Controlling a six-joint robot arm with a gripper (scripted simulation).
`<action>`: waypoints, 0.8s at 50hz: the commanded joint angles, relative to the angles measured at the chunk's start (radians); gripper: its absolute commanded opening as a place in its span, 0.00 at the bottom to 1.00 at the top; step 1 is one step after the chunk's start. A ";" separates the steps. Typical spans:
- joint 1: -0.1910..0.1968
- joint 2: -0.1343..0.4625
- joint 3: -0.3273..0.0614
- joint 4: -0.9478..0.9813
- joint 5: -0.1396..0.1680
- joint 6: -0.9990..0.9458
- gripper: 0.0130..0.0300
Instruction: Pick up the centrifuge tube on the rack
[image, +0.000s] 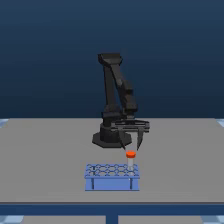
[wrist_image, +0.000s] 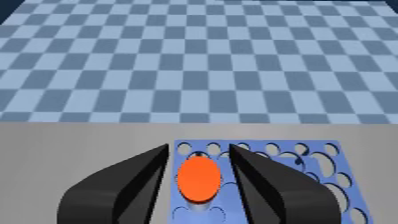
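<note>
One claw (image: 131, 149) above tube (image: 130, 159), fingers apart

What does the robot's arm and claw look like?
The arm is all black and chunky, made of thick links on a round black base. Its claw has two black pointed fingers shaped like wedges. No cables or markings show.

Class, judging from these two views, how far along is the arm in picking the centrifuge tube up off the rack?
Done: the end effector is lined up over the centrifuge tube. In hand: its open fingers straddle the orange cap, not visibly gripping. Left: closing and lifting; the tube stands in the rack.
</note>
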 joint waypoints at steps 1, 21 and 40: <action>0.000 0.006 0.004 -0.030 -0.003 0.038 1.00; 0.000 0.036 0.023 -0.179 -0.020 0.194 1.00; 0.000 0.076 0.045 -0.339 -0.050 0.363 1.00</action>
